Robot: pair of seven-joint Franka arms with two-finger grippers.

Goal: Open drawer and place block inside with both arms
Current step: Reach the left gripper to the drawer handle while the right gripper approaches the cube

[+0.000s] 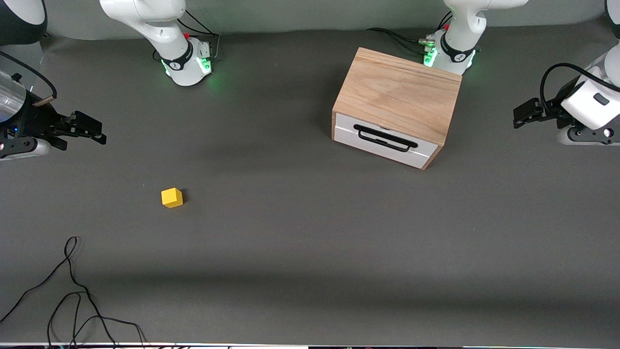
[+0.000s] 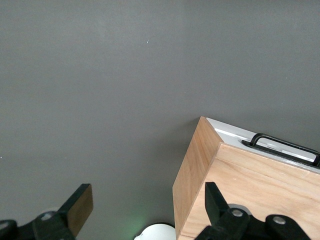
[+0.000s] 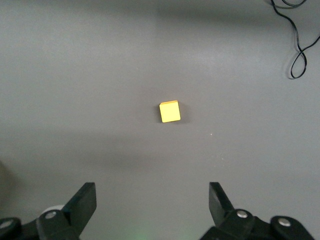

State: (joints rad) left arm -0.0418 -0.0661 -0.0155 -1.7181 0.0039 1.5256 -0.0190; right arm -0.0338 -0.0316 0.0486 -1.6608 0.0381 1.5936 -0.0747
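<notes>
The bench carries the wooden box at the left arm's end, its drawer shut. The left gripper hangs over the box's edge, jaws wide, empty. The right gripper hangs over bare bench, jaws wide; the block lies ahead of them, well apart.

a dark grey, matte table surface fills the scene. a thin black cable lies loose on it in curved loops, at the edge nearest to the front camera, toward the right arm's end of the table. in the right wrist view the same cable makes a loop.
</notes>
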